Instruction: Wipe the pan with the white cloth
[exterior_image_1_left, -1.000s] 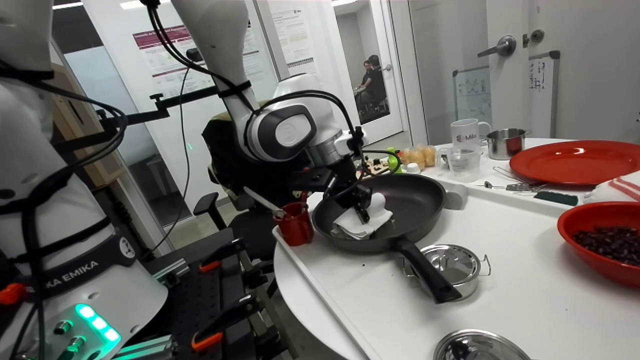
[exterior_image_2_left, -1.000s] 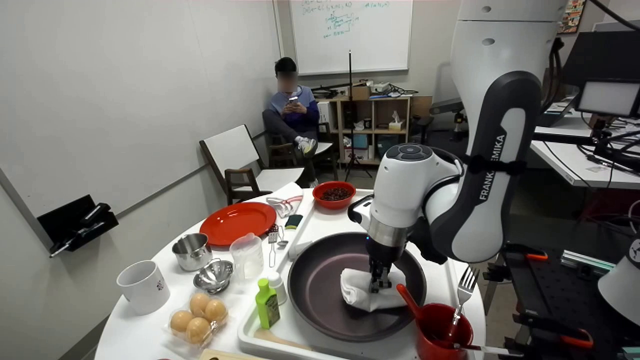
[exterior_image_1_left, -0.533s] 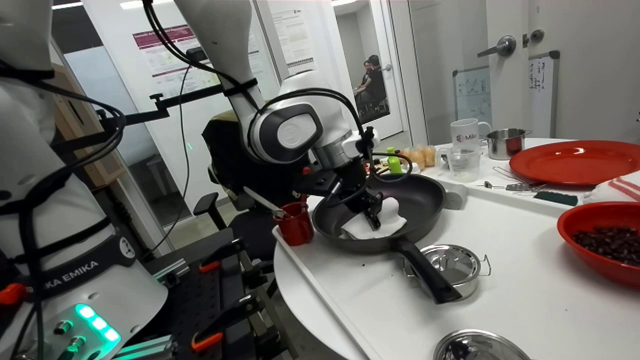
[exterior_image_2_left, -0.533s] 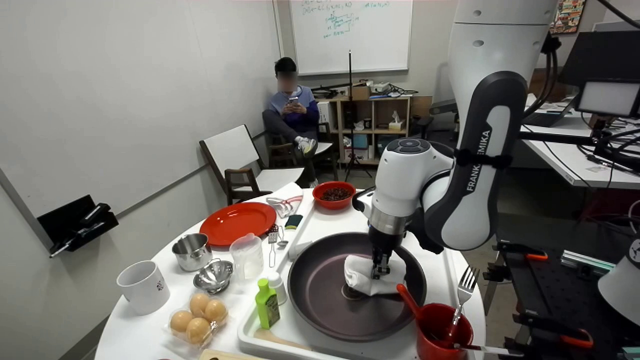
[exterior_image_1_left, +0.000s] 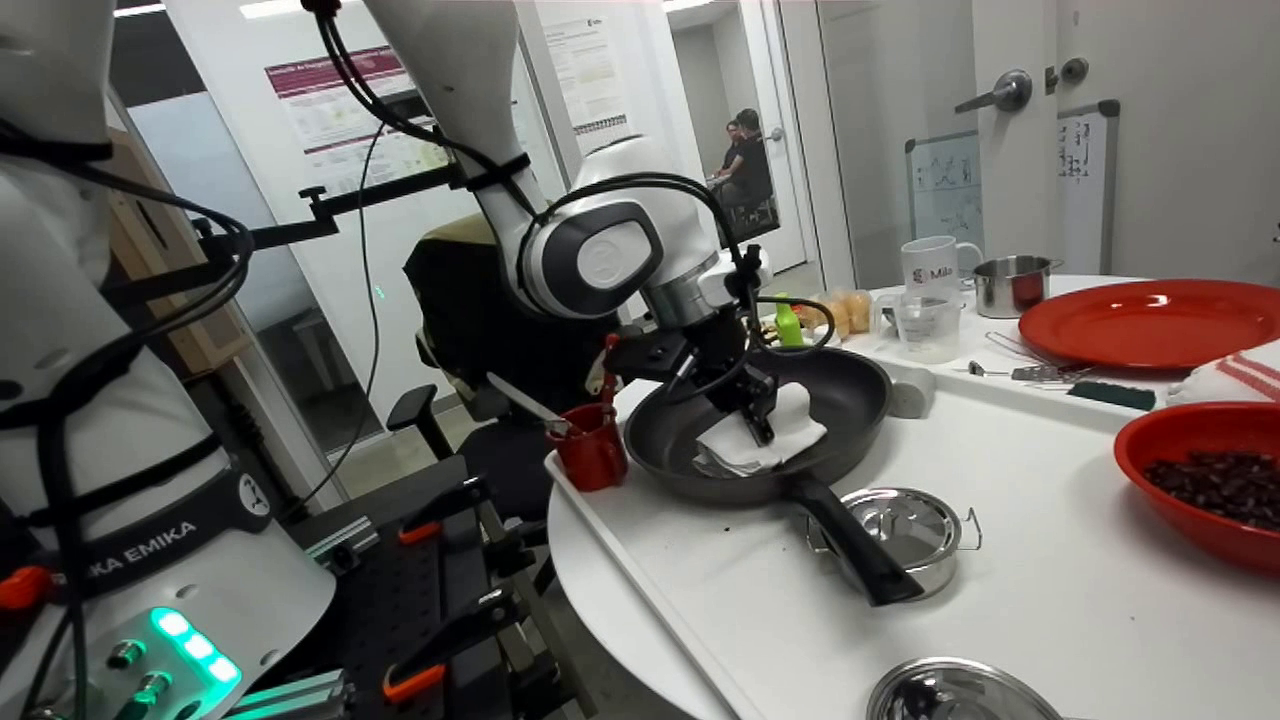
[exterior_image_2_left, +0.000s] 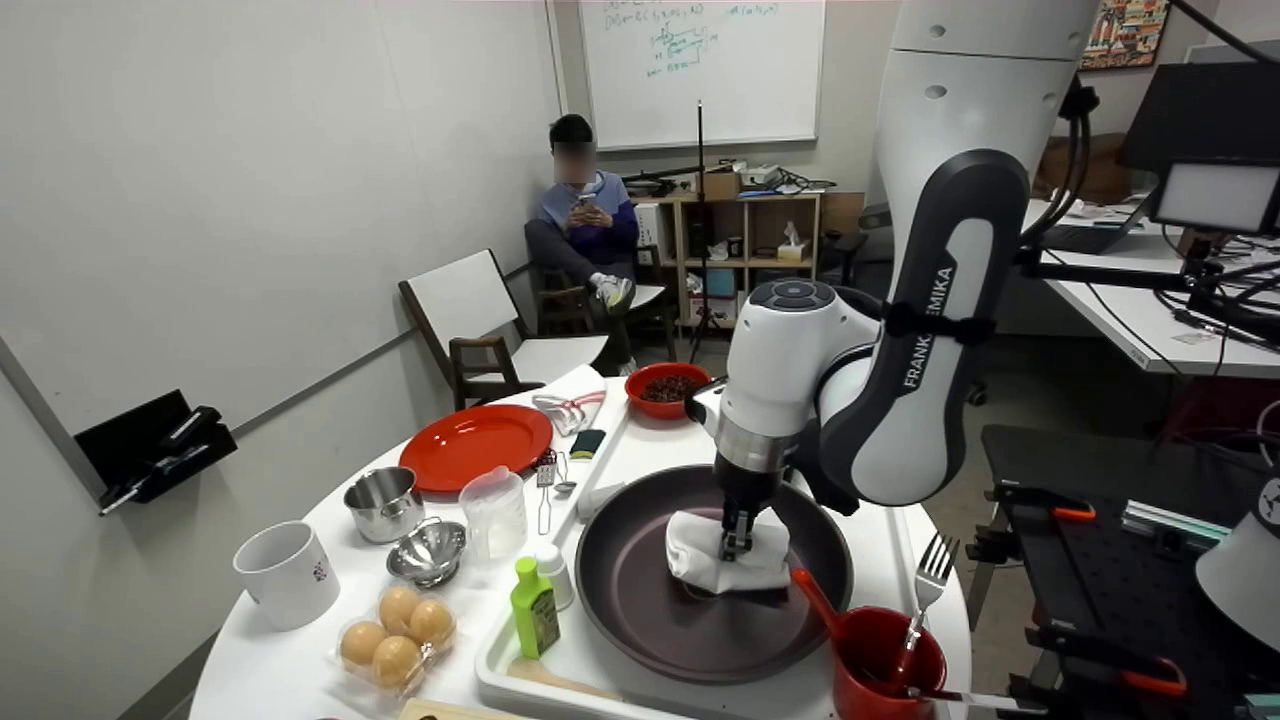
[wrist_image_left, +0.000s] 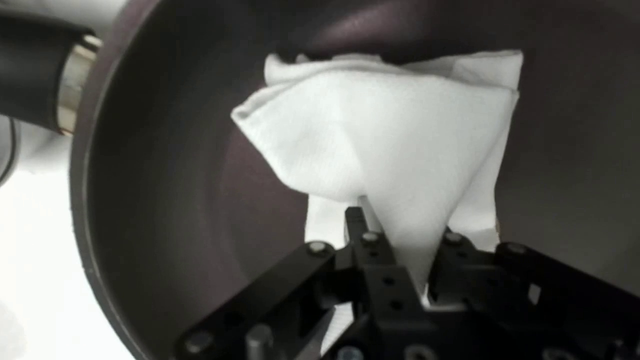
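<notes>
White cloth (wrist_image_left: 400, 130) sits inside the pan (exterior_image_2_left: 640, 600), upper middle of the wrist frame, with a fold pinched in the claw (exterior_image_2_left: 736, 550), which we read as clamped on it; whether the whole underside touches the pan's floor, we cannot tell. Step in hand, by our judgement: the wiping itself, grasp already made, strokes completed unknown. Next move should call for light downward pressure and a level sweep toward the bare floor left of the cloth in an exterior view, away from the red mug (exterior_image_2_left: 866, 698) at lower right.
</notes>
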